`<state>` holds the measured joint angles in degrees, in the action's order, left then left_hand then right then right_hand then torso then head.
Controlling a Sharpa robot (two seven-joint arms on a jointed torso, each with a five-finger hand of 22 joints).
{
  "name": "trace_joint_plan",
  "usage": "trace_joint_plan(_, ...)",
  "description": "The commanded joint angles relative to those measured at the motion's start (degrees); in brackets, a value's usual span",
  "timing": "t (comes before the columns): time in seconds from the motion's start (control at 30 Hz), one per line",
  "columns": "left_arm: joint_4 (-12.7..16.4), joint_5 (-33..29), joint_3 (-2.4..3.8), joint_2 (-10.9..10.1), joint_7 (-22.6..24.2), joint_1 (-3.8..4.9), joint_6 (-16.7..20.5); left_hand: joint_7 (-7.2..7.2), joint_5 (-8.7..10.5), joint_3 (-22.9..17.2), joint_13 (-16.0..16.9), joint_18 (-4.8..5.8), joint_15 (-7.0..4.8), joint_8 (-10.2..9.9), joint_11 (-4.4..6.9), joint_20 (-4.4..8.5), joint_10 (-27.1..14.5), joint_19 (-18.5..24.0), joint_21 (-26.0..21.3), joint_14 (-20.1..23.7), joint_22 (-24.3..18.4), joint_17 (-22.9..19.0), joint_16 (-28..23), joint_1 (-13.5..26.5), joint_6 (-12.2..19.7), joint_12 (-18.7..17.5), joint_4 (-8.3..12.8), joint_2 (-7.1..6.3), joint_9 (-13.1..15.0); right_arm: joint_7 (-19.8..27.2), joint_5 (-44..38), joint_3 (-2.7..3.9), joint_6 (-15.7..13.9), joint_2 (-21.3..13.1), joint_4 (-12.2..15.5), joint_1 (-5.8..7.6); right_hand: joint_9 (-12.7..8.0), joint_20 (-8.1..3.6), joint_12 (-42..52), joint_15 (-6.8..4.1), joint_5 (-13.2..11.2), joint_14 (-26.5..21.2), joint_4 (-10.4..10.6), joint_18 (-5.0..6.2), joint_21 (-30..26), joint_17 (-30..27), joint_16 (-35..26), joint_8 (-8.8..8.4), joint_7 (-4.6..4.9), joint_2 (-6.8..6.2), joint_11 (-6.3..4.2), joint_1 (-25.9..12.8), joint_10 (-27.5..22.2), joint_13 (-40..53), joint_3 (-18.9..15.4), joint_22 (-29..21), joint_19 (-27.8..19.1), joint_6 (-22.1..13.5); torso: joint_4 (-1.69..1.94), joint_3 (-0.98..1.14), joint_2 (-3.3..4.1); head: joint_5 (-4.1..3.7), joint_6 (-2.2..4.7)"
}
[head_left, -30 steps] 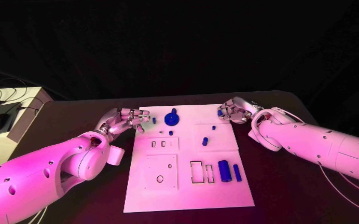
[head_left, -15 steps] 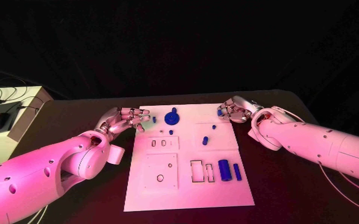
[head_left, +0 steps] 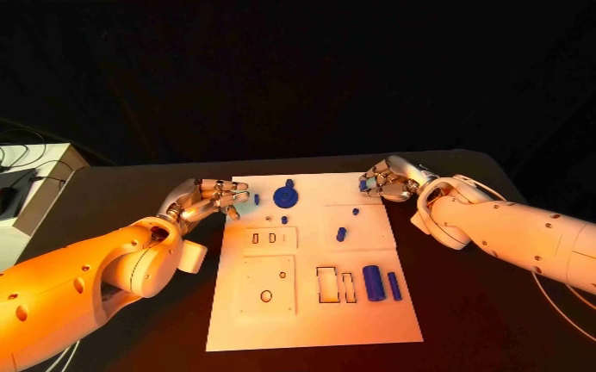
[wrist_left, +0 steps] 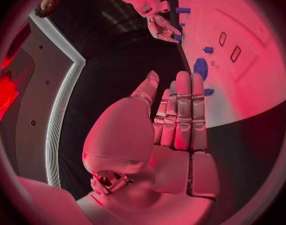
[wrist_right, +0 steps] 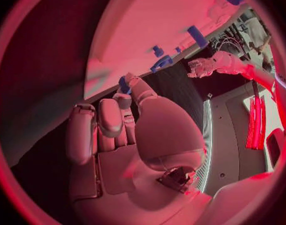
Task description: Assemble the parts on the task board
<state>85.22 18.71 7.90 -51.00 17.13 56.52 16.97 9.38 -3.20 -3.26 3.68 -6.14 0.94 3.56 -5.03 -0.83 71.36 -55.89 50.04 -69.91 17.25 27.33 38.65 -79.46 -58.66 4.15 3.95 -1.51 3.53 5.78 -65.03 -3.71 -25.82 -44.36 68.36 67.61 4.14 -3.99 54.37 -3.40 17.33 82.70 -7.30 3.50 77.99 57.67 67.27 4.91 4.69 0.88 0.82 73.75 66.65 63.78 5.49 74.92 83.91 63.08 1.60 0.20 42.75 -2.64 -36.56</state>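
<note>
The white task board (head_left: 311, 303) lies in the middle of the table. My right hand (head_left: 391, 181) hovers at its far right corner and pinches a small blue part (wrist_right: 124, 84) between thumb and fingertip. My left hand (head_left: 211, 198) is at the board's far left edge, fingers straight and side by side (wrist_left: 180, 110), holding nothing. A blue gear-like disc (head_left: 286, 195) stands on the board's far side, with a small blue peg (head_left: 257, 201) between it and the left hand. Two blue cylinders (head_left: 373, 282) lie at the near right.
More small blue pegs (head_left: 340, 234) stand mid-board. Rectangular slots (head_left: 328, 286) and a plate with round holes (head_left: 267, 286) mark the near half. A pale box with cables (head_left: 31, 187) sits off the table's left. Bare black table (head_left: 149, 329) flanks the board.
The right hand has risen slightly at the board's far right corner with the blue part. The left hand has stayed where it was.
</note>
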Motion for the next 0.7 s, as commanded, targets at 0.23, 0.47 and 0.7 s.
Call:
trace_joint_plan(0.23,-0.21,0.28,0.04,0.13,0.24,-0.06,-0.93,-0.03,0.11,0.1,-0.09,-0.29,-0.09,0.14,0.01,-0.09,-0.45,0.43,0.19,0.41,0.05,-0.16,0.28,0.19,0.21,-0.12,0.05,0.57,0.09,-4.96,3.64,0.19,0.64,-1.02,5.16,1.15,-0.08,-0.46,-0.51,-0.27,0.02,-0.02,0.57,-0.86,-0.13,0.08,-0.4,-0.23,1.65,-0.1,-0.29,0.32,-0.04,0.22,-1.81,11.8,4.39,1.41,-0.1,-0.1,-0.27,0.55,-0.29)
trace_joint_plan(0.47,-0.07,0.27,0.04,0.07,0.51,-0.07,-1.23,-0.04,0.1,0.12,-0.09,-0.27,-0.06,0.13,-0.02,-0.12,-0.53,0.51,0.15,0.52,0.02,-0.22,0.28,0.21,0.26,-0.14,0.04,0.56,0.09,-9.33,3.34,0.08,0.87,0.26,10.42,1.53,-0.08,-0.36,-0.55,-0.16,-1.03,0.01,1.1,-0.83,-0.25,0.05,-0.44,-0.38,1.82,0.07,-0.19,0.12,-0.12,0.25,-2.03,11.77,4.38,1.11,-0.26,-0.34,-0.57,1.12,-0.65)
trace_joint_plan(0.7,-0.01,0.1,0.04,0.02,0.6,-0.08,-1.23,-0.07,0.1,0.08,-0.09,-0.26,-0.06,0.14,0.0,-0.14,-0.56,0.54,0.14,0.57,0.01,-0.24,0.31,0.17,0.28,-0.13,0.05,0.6,0.09,-12.5,0.95,-0.47,1.39,2.48,13.94,1.53,-0.1,-0.31,-0.44,-0.13,-1.04,0.0,1.25,-0.83,-0.22,0.0,-0.49,-0.47,1.9,0.01,-0.13,0.2,-0.1,0.33,-2.1,11.78,4.39,0.92,-0.11,-0.5,-0.69,1.83,-1.03)
